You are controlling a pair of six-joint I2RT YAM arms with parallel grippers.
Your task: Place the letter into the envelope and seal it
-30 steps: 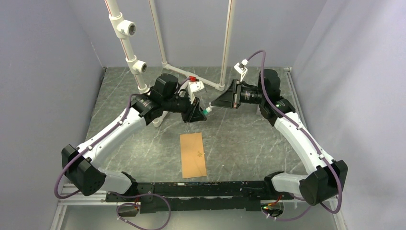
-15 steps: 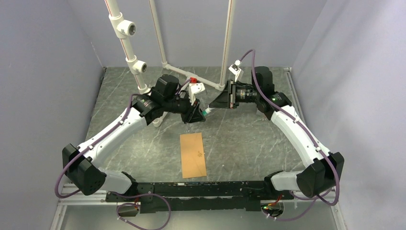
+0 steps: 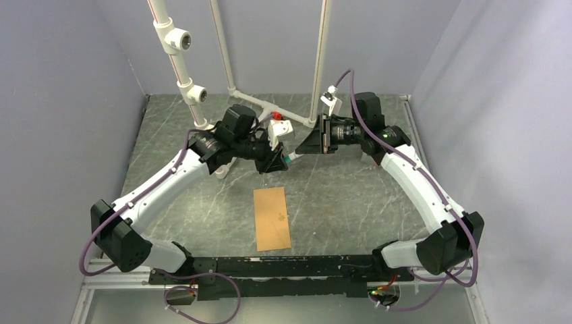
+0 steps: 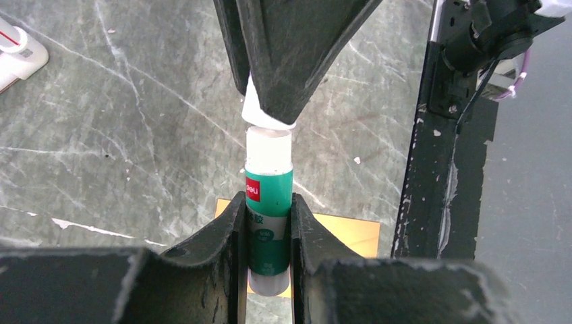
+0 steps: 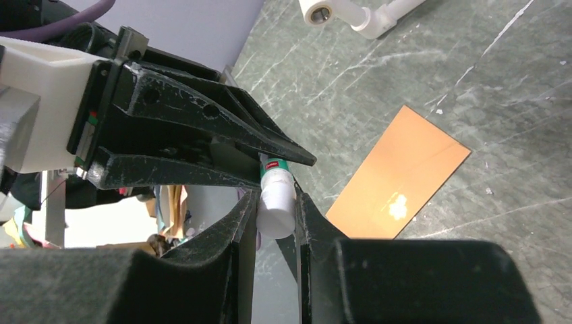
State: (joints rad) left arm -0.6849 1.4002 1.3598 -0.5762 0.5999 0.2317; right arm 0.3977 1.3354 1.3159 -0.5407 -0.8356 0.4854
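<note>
Kraft-brown envelope (image 3: 272,219) lies flat at the near middle of the worktop (image 3: 351,196), with no flap sticking out. No letter shows, so it is probably inside. Beyond its far end, raised, the left fingers (image 4: 222,236) clamp the green body of a glue stick (image 4: 268,202), and the right fingers (image 5: 237,223) clamp its white cap (image 5: 276,209). Over the last second the right arm has swung in leftward; the envelope has not moved. The cap is likely being worked off, ready for sealing.
</note>
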